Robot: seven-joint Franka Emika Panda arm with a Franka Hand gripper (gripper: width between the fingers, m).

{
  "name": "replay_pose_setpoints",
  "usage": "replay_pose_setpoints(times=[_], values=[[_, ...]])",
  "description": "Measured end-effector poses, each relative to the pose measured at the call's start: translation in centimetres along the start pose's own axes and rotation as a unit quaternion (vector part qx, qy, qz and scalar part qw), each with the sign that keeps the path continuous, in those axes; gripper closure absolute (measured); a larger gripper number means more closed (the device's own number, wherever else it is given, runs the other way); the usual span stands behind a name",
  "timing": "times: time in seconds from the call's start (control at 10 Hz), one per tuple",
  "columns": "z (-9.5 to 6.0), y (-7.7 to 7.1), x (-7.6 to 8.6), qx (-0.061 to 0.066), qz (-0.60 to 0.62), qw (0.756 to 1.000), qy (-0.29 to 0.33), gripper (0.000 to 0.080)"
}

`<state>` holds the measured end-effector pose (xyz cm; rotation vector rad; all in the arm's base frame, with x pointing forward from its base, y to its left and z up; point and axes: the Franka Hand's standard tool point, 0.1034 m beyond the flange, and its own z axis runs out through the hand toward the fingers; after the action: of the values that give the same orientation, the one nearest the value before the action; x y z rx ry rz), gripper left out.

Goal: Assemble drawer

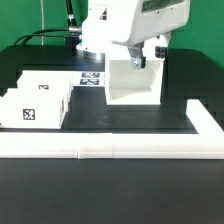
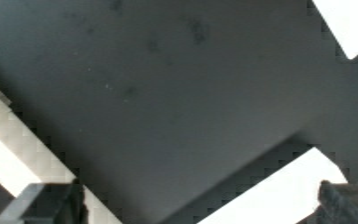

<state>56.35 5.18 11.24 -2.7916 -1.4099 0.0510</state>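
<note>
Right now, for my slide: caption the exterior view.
Panda gripper at the drawer housing; trays sit at the exterior view's left.

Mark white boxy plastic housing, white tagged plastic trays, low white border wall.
white boxy plastic housing (image 1: 135,86): exterior view, near wall.
white tagged plastic trays (image 1: 45,115): exterior view, tagged front face.
low white border wall (image 1: 100,150): exterior view, front run.

— What stands behind it all?
— A plain flat green wall (image 1: 20,15), seen in both upper corners of the exterior view. Thin black cables (image 1: 70,15) hang in front of it.
— And underneath?
— A wide matte black bench (image 1: 110,195); the wrist view shows faint pale specks on it. A long low white border wall (image 1: 110,150) runs across its middle and turns back at the exterior view's right.
— The light?
— Soft and even, with a dull sheen on the near bench top.
</note>
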Motion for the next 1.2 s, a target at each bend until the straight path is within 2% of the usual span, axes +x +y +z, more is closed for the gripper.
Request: replay_pose_setpoints(times=[0.6, 0.7, 0.8, 0.9, 1.0, 1.1, 1.2], values=[[0.0, 0.0, 0.0, 0.000, 0.001, 1.000, 0.000, 0.0150], [-0.4, -0.4, -0.7, -0.004, 0.028, 1.000, 0.014, 0.0150], [-0.8, -1.7, -2.3, -0.008, 0.065, 0.998, 0.020, 0.0150], [-1.1, -4.1, -3.9, -0.008, 0.145, 0.989, 0.017, 0.0150], [-1.4, -5.8, -4.5, -0.009, 0.191, 0.981, 0.015, 0.0150], [-1.8, -6.7, -4.6, -0.010, 0.212, 0.977, 0.015, 0.0150], [-1.6, -6.5, -4.7, -0.010, 0.201, 0.980, 0.015, 0.0150]])
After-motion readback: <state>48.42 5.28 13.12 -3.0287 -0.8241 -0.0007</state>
